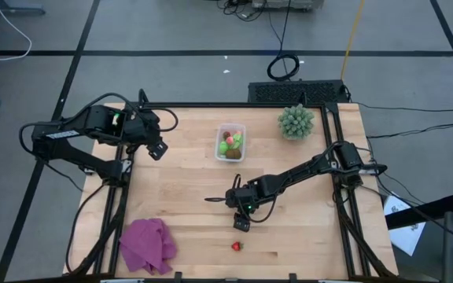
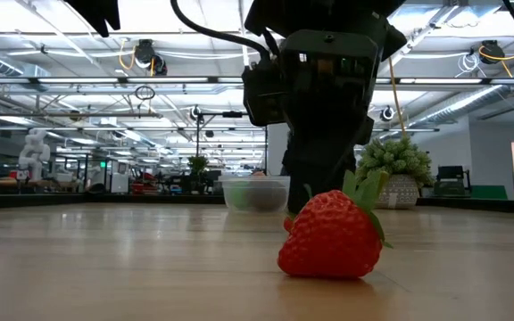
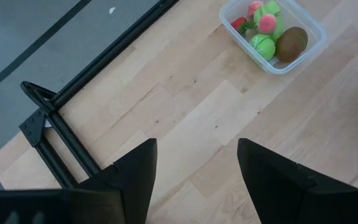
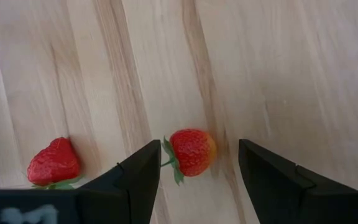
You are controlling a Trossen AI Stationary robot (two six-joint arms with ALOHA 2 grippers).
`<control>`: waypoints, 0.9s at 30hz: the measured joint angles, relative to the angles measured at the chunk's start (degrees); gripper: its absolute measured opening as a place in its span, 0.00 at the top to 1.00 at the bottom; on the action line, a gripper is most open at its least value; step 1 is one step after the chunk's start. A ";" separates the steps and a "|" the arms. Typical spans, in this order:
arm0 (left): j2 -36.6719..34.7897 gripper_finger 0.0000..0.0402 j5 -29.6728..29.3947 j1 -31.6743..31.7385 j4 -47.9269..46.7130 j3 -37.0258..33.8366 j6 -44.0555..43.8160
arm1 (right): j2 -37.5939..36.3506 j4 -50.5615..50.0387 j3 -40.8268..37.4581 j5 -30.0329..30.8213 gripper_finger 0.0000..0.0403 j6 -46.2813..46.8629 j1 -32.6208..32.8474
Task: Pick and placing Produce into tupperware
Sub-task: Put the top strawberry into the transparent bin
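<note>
1. Jaws first: the right gripper (image 4: 197, 180) has its fingers spread wide with nothing between them, hanging low over the wooden table (image 1: 187, 212), and in the right wrist view a strawberry (image 4: 192, 151) lies on the boards right in line with the gap.
2. Over on the other side, the left gripper (image 3: 196, 180) is parked near the table's back left corner, fingers also spread and empty, its camera looking across at the container.
3. Now the score: the clear tupperware (image 1: 230, 142) sits at the back of the table, just beside the spiky potted plant (image 1: 296, 121), and it is already well stocked.
4. Through the left wrist view I count two light green pieces (image 3: 263, 45), the brown kiwi (image 3: 291, 43), and pink and red bits, all inside the walls.
5. So most of the job looks done.
6. Still out: a second strawberry (image 4: 53, 162) lies a little apart from the first in the right wrist view.
7. From overhead only one red berry (image 1: 237, 246) is plain, near the front edge; the other seems hidden under the right gripper.
8. My call: two berries left, and the right arm looks poised for the next pick.
9. A purple cloth (image 1: 148, 244) at the front left plays no part.
</note>
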 joint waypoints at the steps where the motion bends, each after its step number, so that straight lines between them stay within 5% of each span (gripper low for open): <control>1: 0.00 0.43 0.00 0.00 -0.02 0.00 0.00 | 0.00 0.00 0.00 0.00 0.49 0.00 0.00; 27: 0.00 0.43 -0.02 0.00 0.00 0.00 0.17 | 0.02 -3.57 0.07 1.17 0.56 -4.15 -2.06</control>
